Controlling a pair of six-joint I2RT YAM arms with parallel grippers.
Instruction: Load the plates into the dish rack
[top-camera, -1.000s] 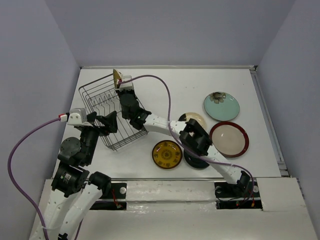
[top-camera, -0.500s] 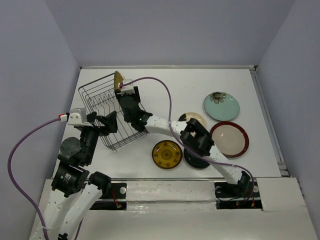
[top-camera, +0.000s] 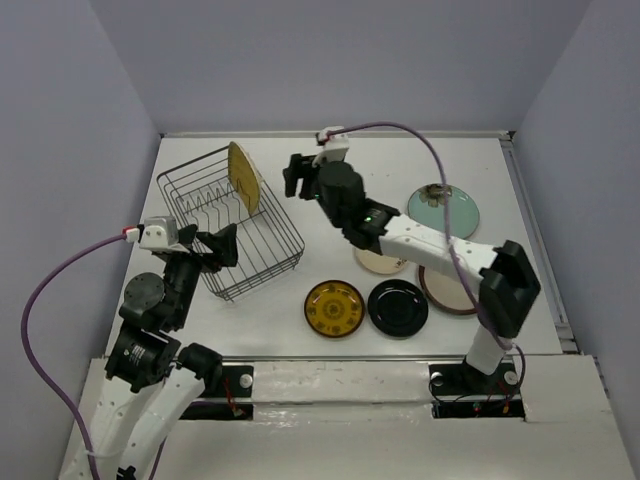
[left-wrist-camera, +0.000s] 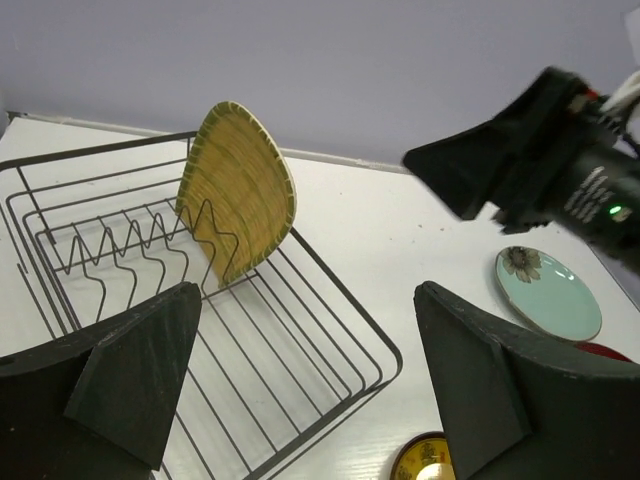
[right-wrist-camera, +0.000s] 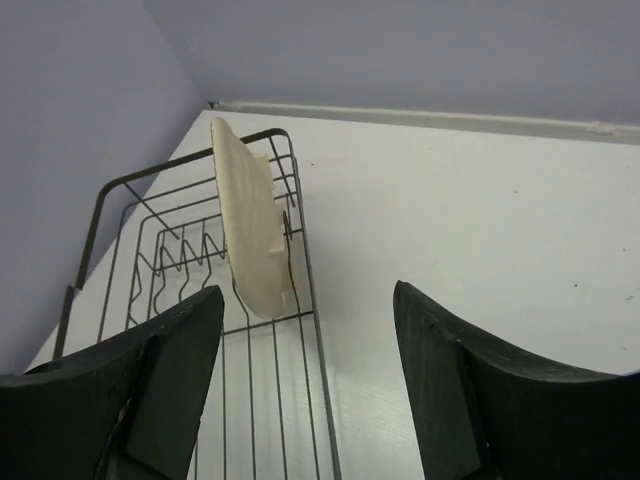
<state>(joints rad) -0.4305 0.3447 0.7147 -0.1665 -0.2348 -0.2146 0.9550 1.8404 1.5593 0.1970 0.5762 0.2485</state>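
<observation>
The wire dish rack (top-camera: 200, 215) sits at the left of the table. One plate, the yellow ribbed fan-shaped one (top-camera: 243, 176), stands upright between its prongs at the far end, and its pale back (right-wrist-camera: 250, 230) faces the right wrist camera. My right gripper (top-camera: 297, 178) hovers just right of the rack, open and empty, apart from that plate. My left gripper (top-camera: 218, 245) hangs open over the rack's near side. On the table lie the teal plate (top-camera: 458, 215), the cream plate (top-camera: 378, 262) partly under the right arm, the red-rimmed plate (top-camera: 445, 292), the black plate (top-camera: 398, 307) and the yellow patterned plate (top-camera: 334, 308).
The right arm (top-camera: 420, 235) stretches across the plates at the right. Purple cables trail from both wrists. Grey walls close the table in at the back and sides.
My right gripper opened, let go of the yellow fan plate in the rack, and drew back to the right. The arm swung off the black plate. The left arm stayed put.
</observation>
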